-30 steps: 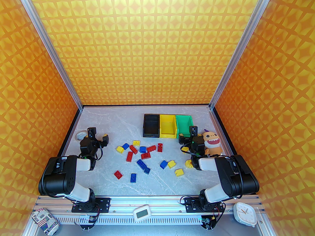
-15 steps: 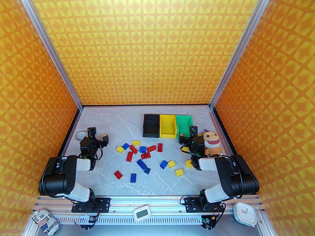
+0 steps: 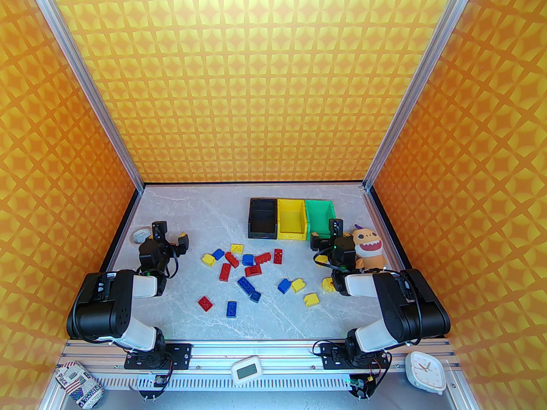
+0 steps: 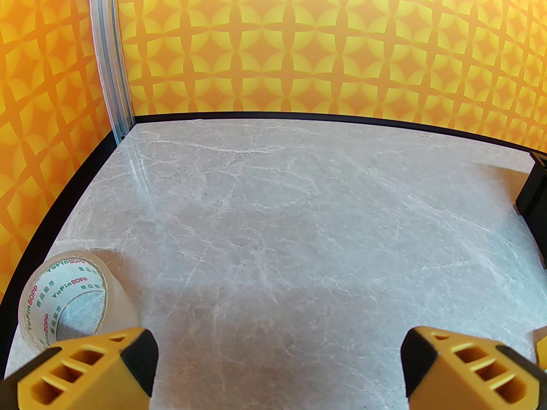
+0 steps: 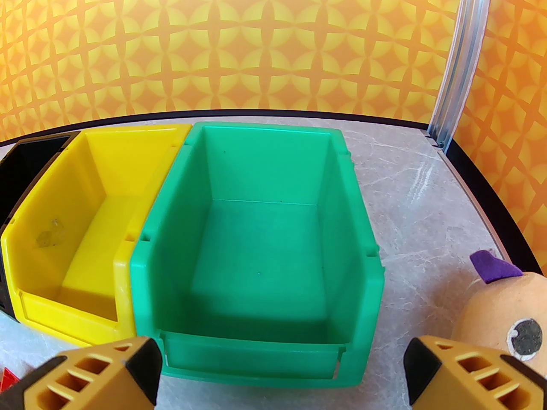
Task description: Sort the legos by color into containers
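Red, blue and yellow legos point(image 3: 250, 269) lie scattered across the middle of the marble table. Three containers stand in a row at the back: black point(image 3: 262, 217), yellow point(image 3: 292, 219) and green point(image 3: 319, 214). In the right wrist view the yellow bin point(image 5: 64, 237) and green bin point(image 5: 265, 246) hold no bricks. My left gripper point(image 3: 171, 234) hovers open at the left, apart from the bricks, with bare table between its fingers point(image 4: 85, 370). My right gripper point(image 3: 326, 232) stands open just in front of the green bin, nothing between its fingers point(image 5: 102, 374).
A roll of clear tape point(image 3: 140, 234) lies by the left wall, close to my left gripper, and shows again as the tape roll point(image 4: 64, 297). An orange plush monster point(image 3: 368, 248) sits right of my right gripper. A timer point(image 3: 246, 370), clock point(image 3: 425, 367) and can point(image 3: 79, 385) rest on the front rail.
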Tool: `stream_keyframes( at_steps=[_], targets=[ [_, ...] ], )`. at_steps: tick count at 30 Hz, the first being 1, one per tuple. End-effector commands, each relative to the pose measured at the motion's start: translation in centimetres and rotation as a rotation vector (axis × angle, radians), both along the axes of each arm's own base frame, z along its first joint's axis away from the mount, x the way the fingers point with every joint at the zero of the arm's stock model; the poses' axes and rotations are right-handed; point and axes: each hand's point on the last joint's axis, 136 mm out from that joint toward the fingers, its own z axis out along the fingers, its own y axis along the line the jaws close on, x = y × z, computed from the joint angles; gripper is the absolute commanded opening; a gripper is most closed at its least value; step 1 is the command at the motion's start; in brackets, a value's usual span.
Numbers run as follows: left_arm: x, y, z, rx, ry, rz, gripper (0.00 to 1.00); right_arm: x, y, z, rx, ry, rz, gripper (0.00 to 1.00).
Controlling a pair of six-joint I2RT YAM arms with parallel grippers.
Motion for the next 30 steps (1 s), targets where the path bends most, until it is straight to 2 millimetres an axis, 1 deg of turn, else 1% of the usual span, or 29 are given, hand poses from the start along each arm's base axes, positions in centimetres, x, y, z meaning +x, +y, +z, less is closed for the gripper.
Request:
stream_keyframes(
  at_steps=[1,2,4,6,7,8,9,10,11,12,14,15,17,19,21,23,28,30],
  targets=[
    [0.6,0.3,1.4,0.004,0.008,0.015,0.99,0.3,-1.0,3.1,-0.002,-0.029,-0.052,0.99],
    [0.5,0.4,2.1,0.003,0.031,0.021,0.99,0.3,-0.7,3.8,-0.005,-0.023,-0.031,0.98],
    [0.6,0.6,4.7,0.007,0.035,0.048,0.99,0.1,-0.7,5.6,-0.006,-0.037,-0.028,0.98],
    [0.2,0.7,8.7,-0.048,-0.035,0.071,0.99,-0.2,-1.0,8.2,0.009,-0.085,-0.053,0.98],
    [-0.1,0.5,10.5,-0.077,-0.066,0.075,0.99,-0.4,-1.2,9.0,0.013,-0.085,-0.062,0.99],
    [-0.4,0.4,12.4,-0.12,-0.089,0.084,0.99,-0.4,-1.4,10.6,0.027,-0.098,-0.079,0.99],
    [-0.6,0.3,13.9,-0.171,-0.09,0.092,0.99,-0.4,-1.5,11.5,0.031,-0.077,-0.091,0.98],
    [-1.4,-0.1,16.1,-0.207,-0.114,0.091,0.99,-0.5,-1.6,12.0,0.027,-0.046,-0.102,0.98],
    [-1.8,-0.6,17.6,-0.242,-0.111,0.086,0.99,-0.6,-2.0,12.8,0.026,-0.018,-0.141,0.98],
    [-2.2,-1.4,18.6,-0.252,-0.105,0.067,0.99,-0.8,-2.2,13.2,0.028,0.008,-0.167,0.99],
    [-3.2,-3.8,21.6,-0.241,-0.152,-0.003,0.99,-1.0,-1.1,14.0,0.047,0.03,-0.14,0.98],
    [-3.8,-4.9,22.7,-0.241,-0.179,-0.027,0.99,-1.1,-0.5,14.5,0.068,0.034,-0.121,0.98],
    [-5.0,-6.5,24.0,-0.261,-0.199,-0.065,0.99,-1.4,0.8,14.8,0.101,0.062,-0.074,0.98],
    [-5.7,-7.3,24.3,-0.272,-0.168,-0.085,0.99,-1.7,1.6,14.8,0.116,0.092,-0.045,0.99],
    [-6.1,-7.6,24.1,-0.281,-0.11,-0.08,0.99,-2.1,2.4,14.8,0.113,0.118,-0.013,0.98],
    [-6.4,-7.5,23.5,-0.276,-0.051,-0.059,0.99,-2.4,3.0,14.5,0.112,0.143,0.017,0.98],
    [-7.5,-7.2,21.0,-0.295,0.079,-0.015,0.99,-2.8,4.4,13.5,0.125,0.205,0.069,0.98],
    [-8.2,-7.5,19.4,-0.315,0.157,-0.002,0.99,-2.9,5.1,13.1,0.14,0.236,0.089,0.97]
  ],
)
